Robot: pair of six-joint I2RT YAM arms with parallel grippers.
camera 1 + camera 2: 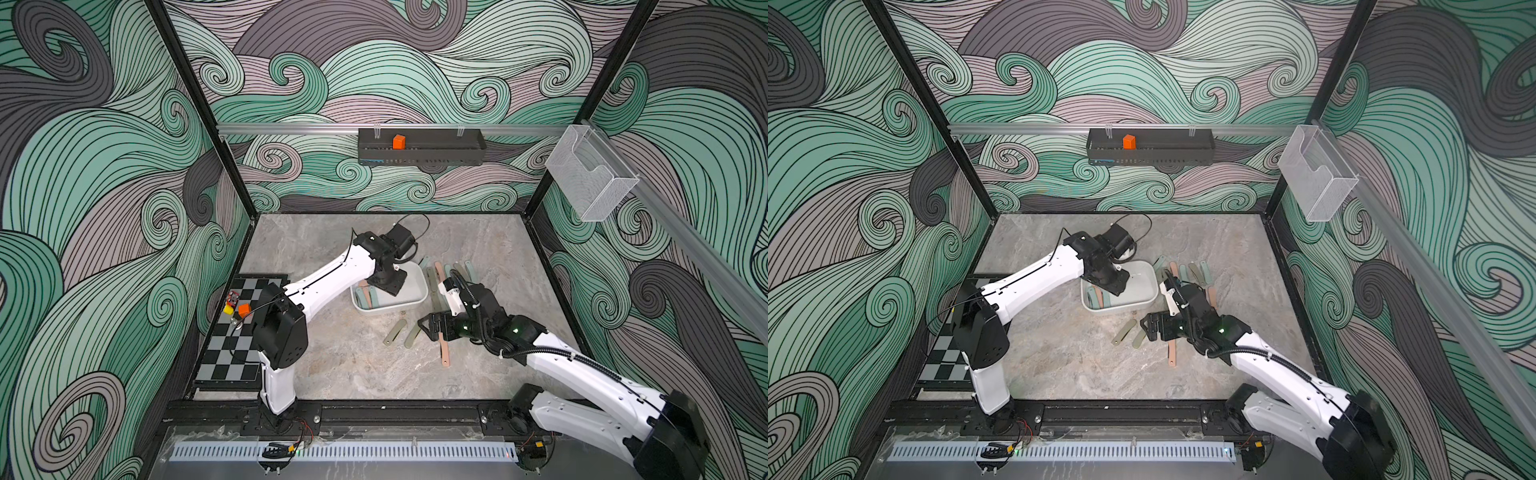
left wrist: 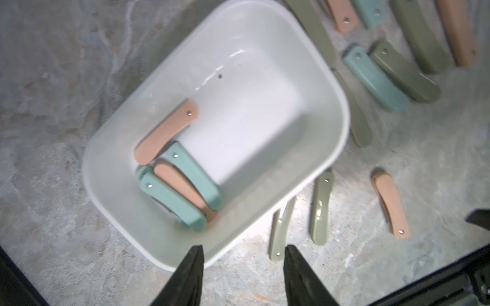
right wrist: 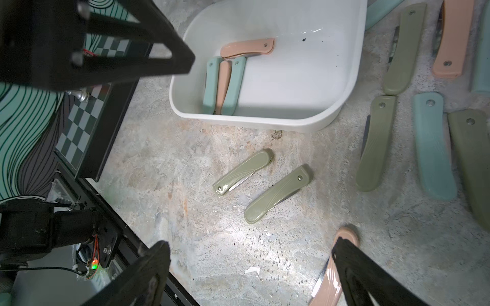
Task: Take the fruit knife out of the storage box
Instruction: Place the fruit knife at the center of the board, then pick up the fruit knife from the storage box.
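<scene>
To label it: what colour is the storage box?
White; the storage box shows best in the left wrist view.

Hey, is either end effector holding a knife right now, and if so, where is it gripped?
Nothing is held. The left end effector is open over the storage box's rim; the right end effector is open above the table.

clear from above at storage box bare end | blocked at other end by four folded knives | cluttered outside by loose knives on tabletop
</scene>
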